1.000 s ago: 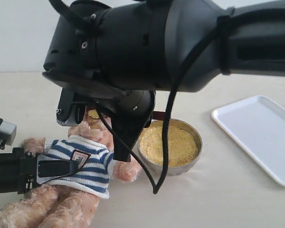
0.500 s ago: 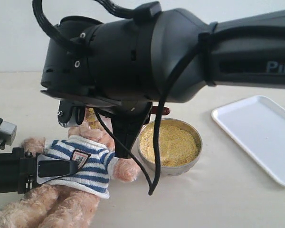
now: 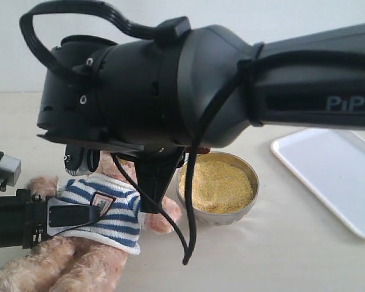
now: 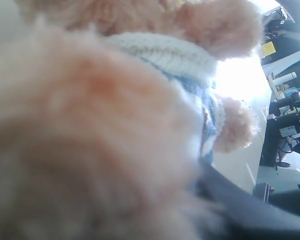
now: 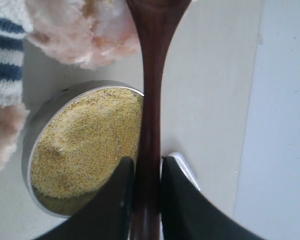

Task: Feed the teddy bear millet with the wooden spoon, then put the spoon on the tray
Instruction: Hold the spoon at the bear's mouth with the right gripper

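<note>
2 jaws of the right gripper pinch the wooden spoon, seemingly feeding the teddy bear lower left; next, carry it to the tray.

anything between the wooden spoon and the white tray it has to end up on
The round metal bowl of yellow millet sits between the dark wooden spoon, held by the right end effector, and the flat white tray. Nothing else visible.

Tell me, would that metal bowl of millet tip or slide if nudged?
Probably slides rather than tips: the bowl looks wide and low. The millet sits near the rim, so a jolt might spill loose grains.
</note>
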Robot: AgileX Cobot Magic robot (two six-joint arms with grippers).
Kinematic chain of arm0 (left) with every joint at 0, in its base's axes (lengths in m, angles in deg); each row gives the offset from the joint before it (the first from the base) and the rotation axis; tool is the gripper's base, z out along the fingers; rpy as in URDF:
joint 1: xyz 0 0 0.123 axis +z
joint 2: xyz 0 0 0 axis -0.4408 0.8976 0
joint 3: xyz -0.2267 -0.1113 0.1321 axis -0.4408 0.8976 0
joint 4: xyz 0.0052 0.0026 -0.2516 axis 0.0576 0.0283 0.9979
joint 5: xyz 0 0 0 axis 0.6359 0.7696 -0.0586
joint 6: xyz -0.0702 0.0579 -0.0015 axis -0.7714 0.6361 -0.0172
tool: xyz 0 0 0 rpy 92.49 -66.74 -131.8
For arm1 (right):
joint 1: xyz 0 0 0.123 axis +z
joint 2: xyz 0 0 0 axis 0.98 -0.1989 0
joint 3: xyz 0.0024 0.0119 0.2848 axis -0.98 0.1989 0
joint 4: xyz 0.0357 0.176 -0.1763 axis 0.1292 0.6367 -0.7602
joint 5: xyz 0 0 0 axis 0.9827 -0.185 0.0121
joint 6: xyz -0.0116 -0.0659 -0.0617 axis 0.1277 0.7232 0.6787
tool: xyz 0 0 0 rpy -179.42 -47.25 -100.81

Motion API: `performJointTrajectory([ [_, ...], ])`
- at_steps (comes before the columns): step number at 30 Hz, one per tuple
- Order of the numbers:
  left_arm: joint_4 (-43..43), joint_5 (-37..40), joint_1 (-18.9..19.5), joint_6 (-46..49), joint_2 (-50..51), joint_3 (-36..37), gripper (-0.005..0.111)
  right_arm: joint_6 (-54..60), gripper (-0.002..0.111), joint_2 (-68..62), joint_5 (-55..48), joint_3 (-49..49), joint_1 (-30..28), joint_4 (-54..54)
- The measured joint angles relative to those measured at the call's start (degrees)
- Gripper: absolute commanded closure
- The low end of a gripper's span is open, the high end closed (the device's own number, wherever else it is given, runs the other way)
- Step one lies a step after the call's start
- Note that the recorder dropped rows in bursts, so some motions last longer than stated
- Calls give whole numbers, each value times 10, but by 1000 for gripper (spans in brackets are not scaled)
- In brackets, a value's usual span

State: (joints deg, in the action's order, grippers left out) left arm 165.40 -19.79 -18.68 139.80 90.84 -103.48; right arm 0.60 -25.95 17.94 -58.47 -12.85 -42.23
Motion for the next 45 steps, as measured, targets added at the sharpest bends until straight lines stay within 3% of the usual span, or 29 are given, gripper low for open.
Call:
performJointTrajectory([
  [21,0,0,0,0,0,0,102,4,108,-1,1,1,23,-27],
  [45,0,0,0,1,0,0,102,-6,108,8,1,1,-11,14],
])
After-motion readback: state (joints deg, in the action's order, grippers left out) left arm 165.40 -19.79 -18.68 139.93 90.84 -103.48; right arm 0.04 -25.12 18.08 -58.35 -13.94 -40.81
